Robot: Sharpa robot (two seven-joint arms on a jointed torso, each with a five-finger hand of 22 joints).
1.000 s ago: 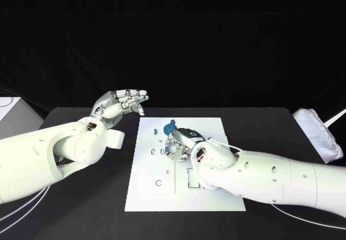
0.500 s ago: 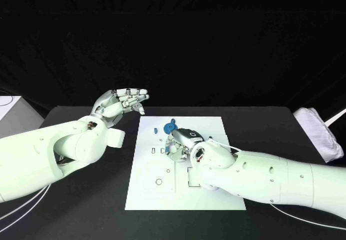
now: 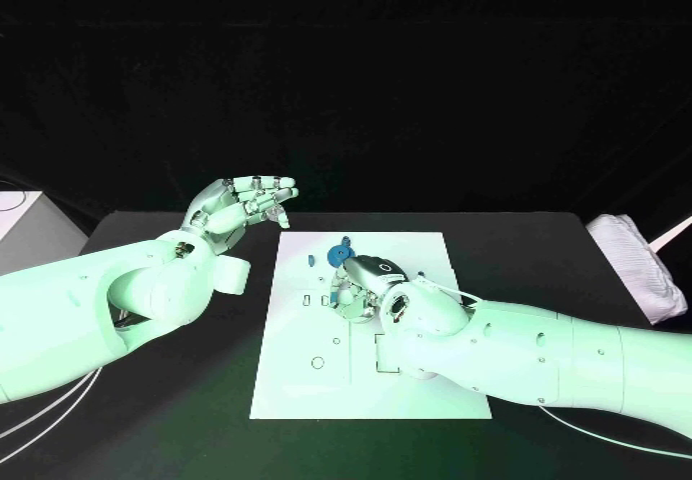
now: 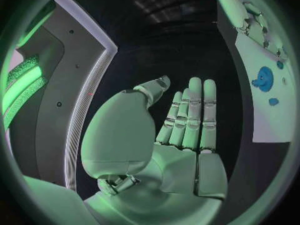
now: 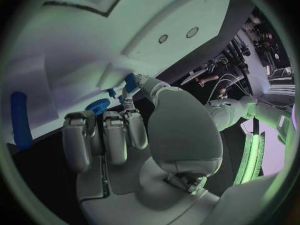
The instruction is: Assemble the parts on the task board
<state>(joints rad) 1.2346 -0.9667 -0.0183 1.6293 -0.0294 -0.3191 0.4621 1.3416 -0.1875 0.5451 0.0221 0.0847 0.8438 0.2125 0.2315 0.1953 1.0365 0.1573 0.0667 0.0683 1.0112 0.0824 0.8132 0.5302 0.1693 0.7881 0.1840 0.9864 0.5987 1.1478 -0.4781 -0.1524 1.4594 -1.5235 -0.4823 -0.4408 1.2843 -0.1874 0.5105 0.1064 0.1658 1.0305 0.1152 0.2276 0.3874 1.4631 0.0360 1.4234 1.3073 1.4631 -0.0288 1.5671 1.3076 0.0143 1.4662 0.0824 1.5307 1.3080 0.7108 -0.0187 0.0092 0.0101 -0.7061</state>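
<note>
The white task board [image 3: 418,380] lies mid-table. On its far part a blue gear [image 3: 342,253] lies flat, with a small blue part [image 3: 313,263] beside it. My right hand [image 3: 364,290] is low over the board just in front of the gear, its fingers curled down. Its thumb and a finger [image 5: 129,105] pinch a small blue part [image 5: 130,82]. The gear [image 5: 98,106] and a blue bar [image 5: 20,120] lie beyond those fingers. My left hand [image 3: 245,205] is raised off the board's far left corner, fingers [image 4: 190,110] partly open, holding nothing.
The board has several slots and holes, among them a round hole [image 3: 316,364] at the near left. A white box [image 3: 32,235] stands at the table's left edge and a white padded object [image 3: 635,265] at the right edge. Black table [image 3: 173,420] surrounds the board.
My right hand has shifted very slightly over the board with the blue part. My left hand stays raised and partly open in the same place.
</note>
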